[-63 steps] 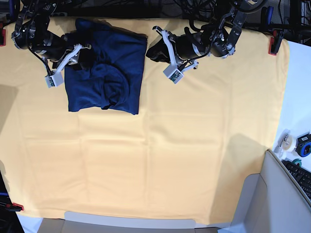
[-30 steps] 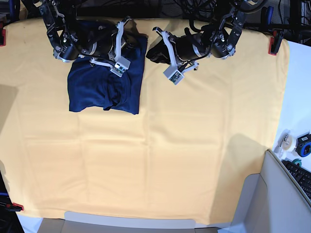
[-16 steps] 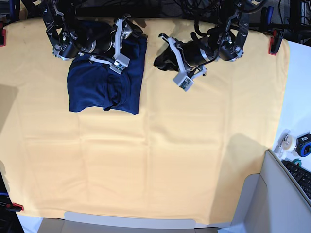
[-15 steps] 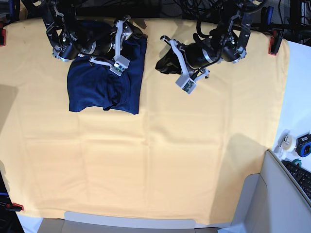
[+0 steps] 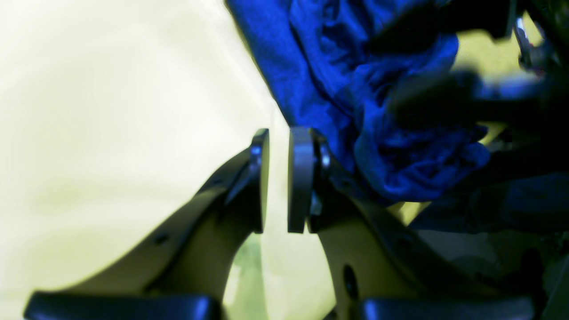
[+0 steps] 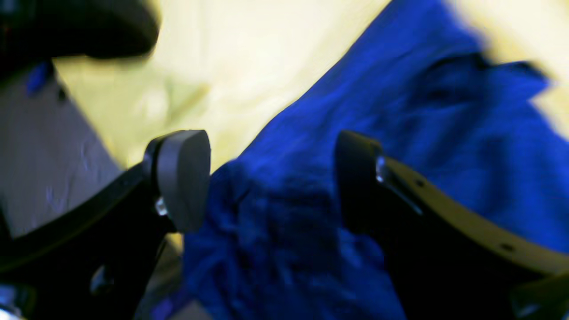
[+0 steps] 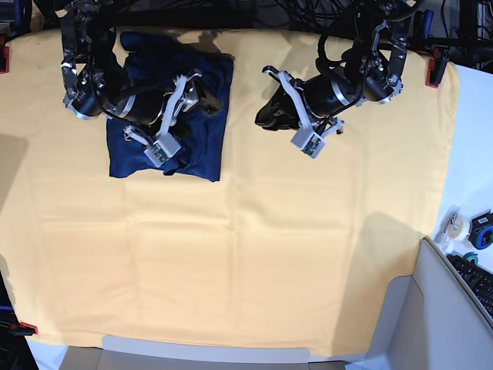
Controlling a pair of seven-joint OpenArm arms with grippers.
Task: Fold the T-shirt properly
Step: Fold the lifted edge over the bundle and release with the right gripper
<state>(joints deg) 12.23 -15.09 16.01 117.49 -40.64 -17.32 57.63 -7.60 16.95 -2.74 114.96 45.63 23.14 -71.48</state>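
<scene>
Base view, folded navy T-shirt (image 7: 189,116) near the far left corner of the yellow cloth (image 7: 254,254), right gripper (image 6: 271,178) spread wide just above it, left gripper (image 5: 278,178) nearly closed, empty, over cloth beside the shirt's edge.

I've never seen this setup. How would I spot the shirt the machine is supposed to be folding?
Look at the big pale yellow cloth that covers the table, then go to its far left part in the overhead view. There lies the dark navy blue T-shirt of soft plain fabric, bundled into a rough rectangle, with the right gripper open above it. It is the only dark fabric on the yellow cloth.
</scene>
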